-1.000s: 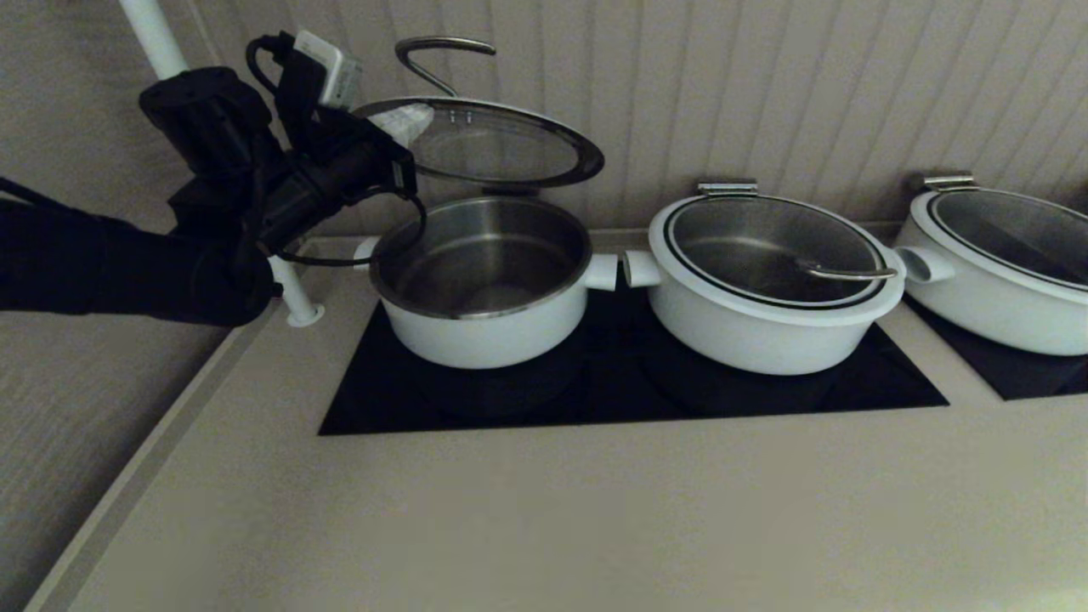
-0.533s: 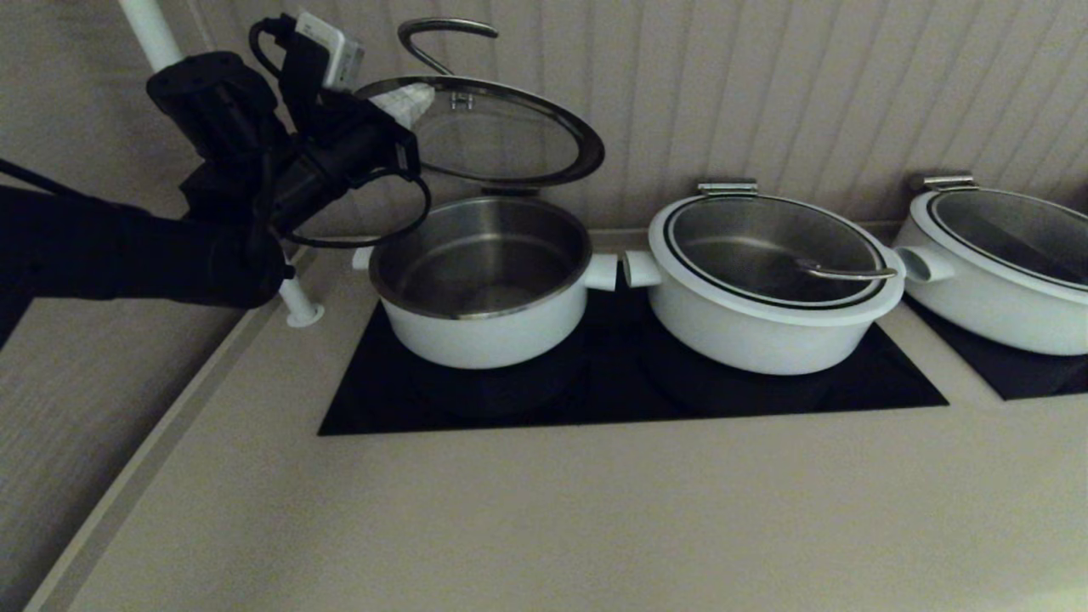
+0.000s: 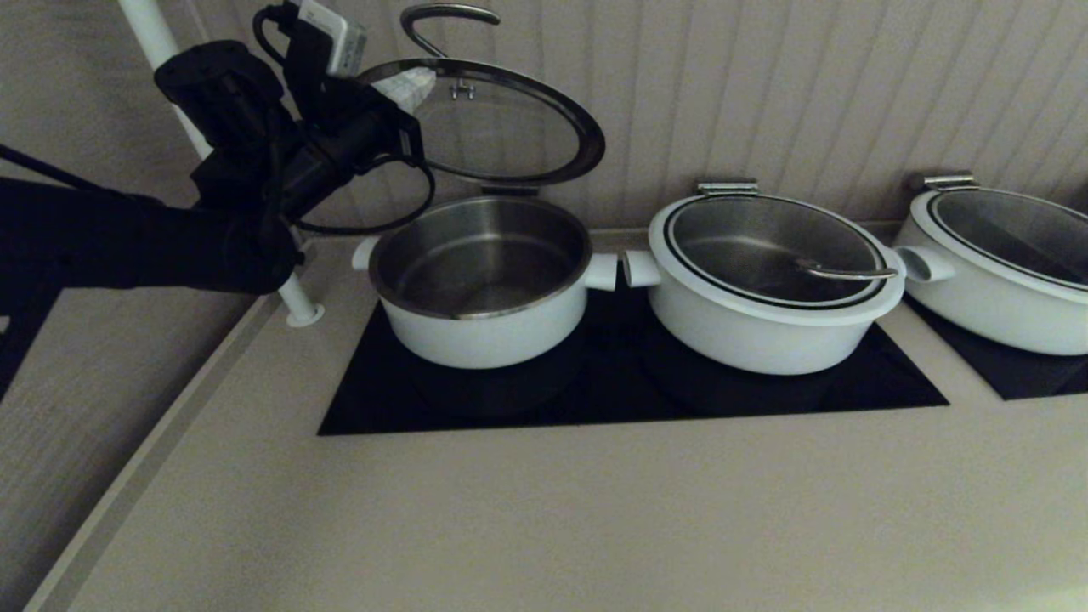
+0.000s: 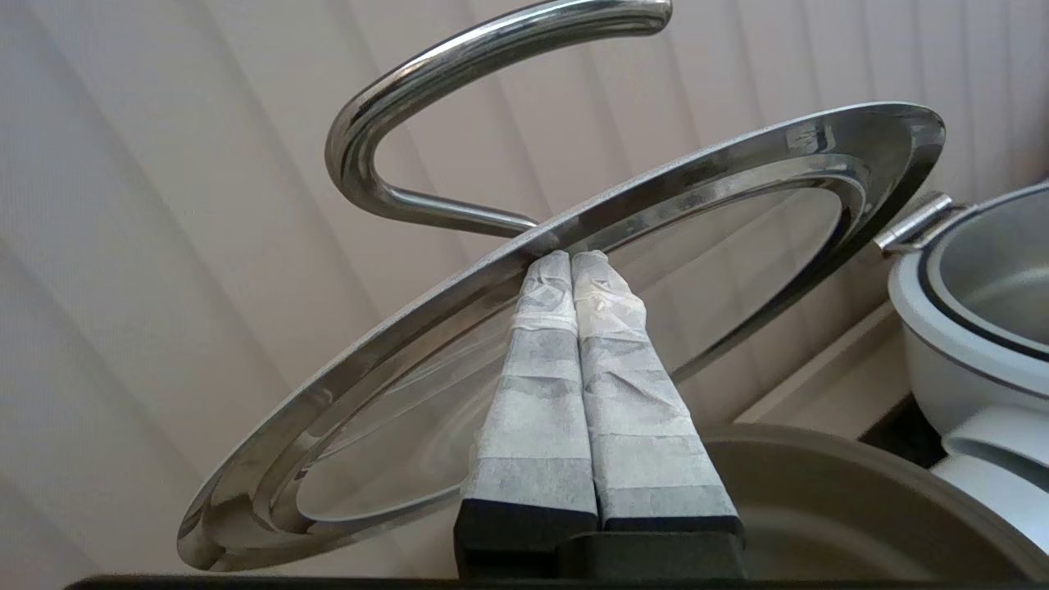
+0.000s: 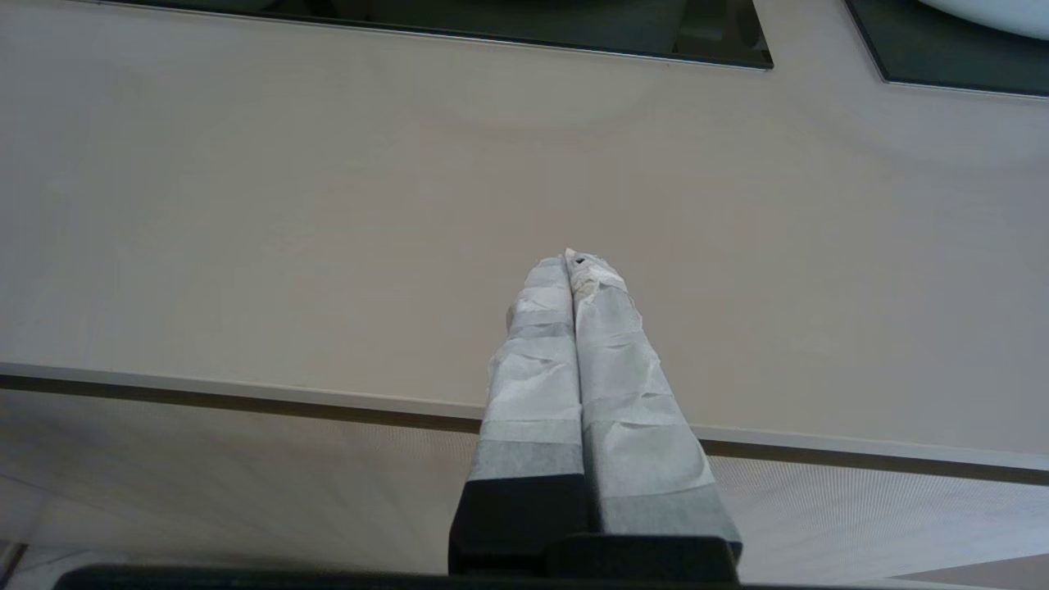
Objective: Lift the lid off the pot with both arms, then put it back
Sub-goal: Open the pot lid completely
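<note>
Beige counter [image 3: 544, 510] fills the near part of the head view, and the right tool [image 5: 571, 260] hangs over it near its front edge, its two pale wrapped fingers pressed together on nothing. Farther in, a black cooktop panel [image 3: 629, 399] is set into the counter. On its left part stands the pot [image 3: 484, 285]: white outside, near straight-sided and deep, with a steel lining, a bright steel rim and short white stub handles at each side. It stands open, and nothing shows inside it but bare steel. Just beside it on the right, on the same panel, is a wider white pot [image 3: 769, 285] with its glass lid on, and a third white pot [image 3: 1003, 272] sits at the far right on another dark panel.

Up above the back of the open pot is the lid [image 3: 501, 119], tilted so its far-left side is raised and its low edge lies near the pot's back rim. It is round clear glass in a broad steel rim, with a thin arched steel handle [image 4: 459, 106] curling above it. The left tool [image 4: 571, 258] is at the lid's left edge, fingers closed flat against each other, their tips touching the underside of the rim; whether they pinch it cannot be told. Behind everything runs a ribbed pale wall [image 3: 765, 85].
</note>
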Controlling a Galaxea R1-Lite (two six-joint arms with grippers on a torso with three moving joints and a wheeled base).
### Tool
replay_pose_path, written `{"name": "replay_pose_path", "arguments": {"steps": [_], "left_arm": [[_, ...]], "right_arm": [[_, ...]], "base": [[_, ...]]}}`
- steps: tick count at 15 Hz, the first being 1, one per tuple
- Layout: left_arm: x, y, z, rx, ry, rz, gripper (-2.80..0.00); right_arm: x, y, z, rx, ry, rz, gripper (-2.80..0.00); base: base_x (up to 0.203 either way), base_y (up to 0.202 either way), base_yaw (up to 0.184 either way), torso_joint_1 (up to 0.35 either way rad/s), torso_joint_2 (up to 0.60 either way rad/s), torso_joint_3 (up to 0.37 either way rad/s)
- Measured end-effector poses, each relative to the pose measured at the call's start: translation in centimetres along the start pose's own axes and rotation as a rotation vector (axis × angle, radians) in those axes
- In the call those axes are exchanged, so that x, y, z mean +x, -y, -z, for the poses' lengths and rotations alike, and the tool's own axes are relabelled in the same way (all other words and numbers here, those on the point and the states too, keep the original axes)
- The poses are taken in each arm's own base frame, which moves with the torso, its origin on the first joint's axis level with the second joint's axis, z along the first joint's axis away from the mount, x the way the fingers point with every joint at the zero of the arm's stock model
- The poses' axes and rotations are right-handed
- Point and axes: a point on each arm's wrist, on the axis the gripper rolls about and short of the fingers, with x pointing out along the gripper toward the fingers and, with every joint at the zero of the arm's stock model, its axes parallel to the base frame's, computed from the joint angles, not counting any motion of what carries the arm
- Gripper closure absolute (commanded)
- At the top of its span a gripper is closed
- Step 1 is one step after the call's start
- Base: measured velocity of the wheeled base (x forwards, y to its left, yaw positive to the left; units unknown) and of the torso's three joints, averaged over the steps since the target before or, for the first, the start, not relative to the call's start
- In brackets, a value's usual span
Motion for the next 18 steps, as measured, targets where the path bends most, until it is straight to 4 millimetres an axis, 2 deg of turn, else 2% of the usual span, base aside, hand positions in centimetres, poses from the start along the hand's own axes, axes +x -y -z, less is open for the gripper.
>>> {"name": "replay_pose_path", "arguments": {"steps": [11, 18], "left_arm": [[1.7, -0.6, 0.3, 0.023, 0.060, -0.017, 0.00], [1.1, -0.3, 0.5, 0.022, 0.030, -0.009, 0.00]], "right_arm": [[0.0, 0.0, 0.0, 0.000, 0.000, 0.000, 0.00], [0.0, 0.0, 0.0, 0.000, 0.000, 0.000, 0.00]], "base": [[0.000, 0.000, 0.000, 0.000, 0.00, 0.000], [0.000, 0.000, 0.000, 0.000, 0.00, 0.000]]}}
